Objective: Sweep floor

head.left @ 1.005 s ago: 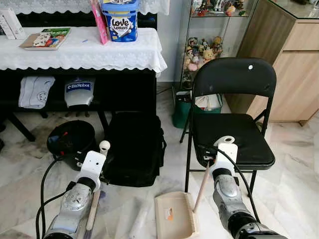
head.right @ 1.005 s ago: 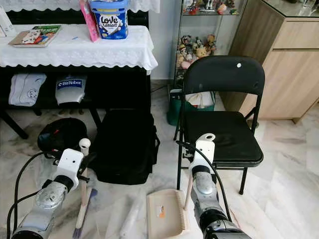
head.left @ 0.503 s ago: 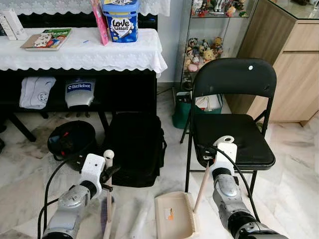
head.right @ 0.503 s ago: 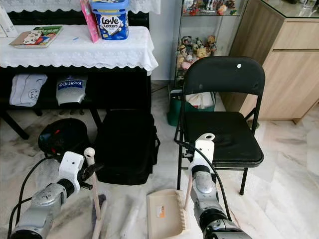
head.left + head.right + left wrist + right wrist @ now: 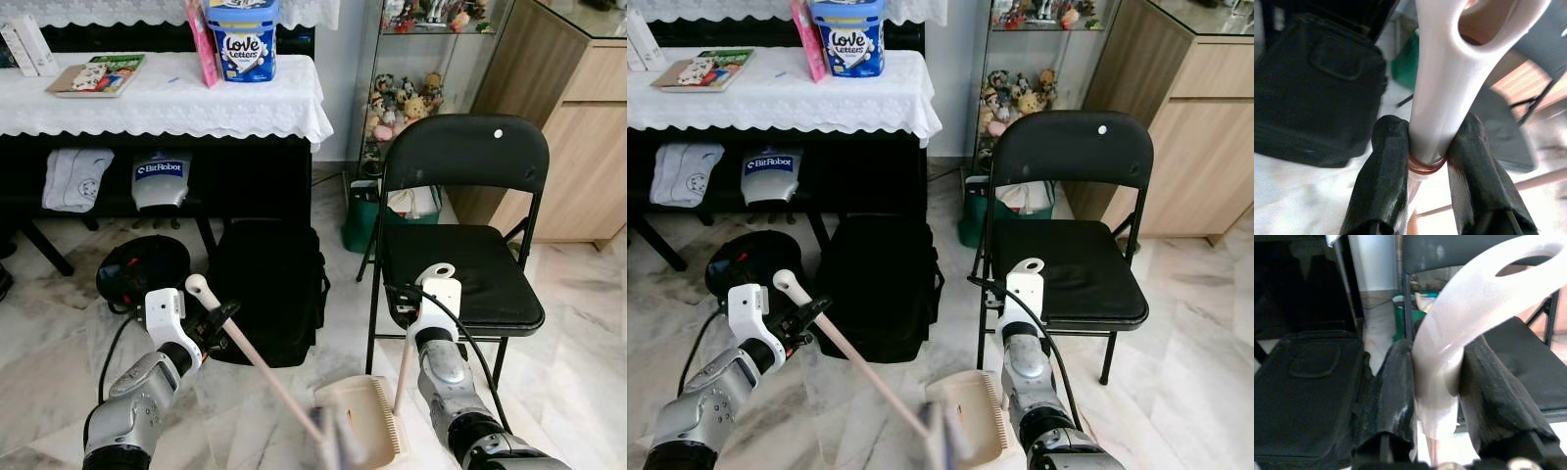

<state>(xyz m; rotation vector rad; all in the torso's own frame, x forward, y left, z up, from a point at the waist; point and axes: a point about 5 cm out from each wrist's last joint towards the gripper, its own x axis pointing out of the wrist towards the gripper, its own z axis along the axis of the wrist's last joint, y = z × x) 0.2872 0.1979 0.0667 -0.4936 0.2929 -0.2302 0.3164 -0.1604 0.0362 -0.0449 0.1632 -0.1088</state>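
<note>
Left eye view: left end effector clamps broom near handle top; long axis slants down toward robot's right, blurred head meeting dustpan on floor. Right end effector grips dustpan handle, nearly upright, beside chair.

Left wrist view: fingers closed tight on white broom shaft.

Right wrist view: fingers closed on white dustpan grip.

Judgement: sweep direction lies leftward-to-right, into pan mouth.
</note>
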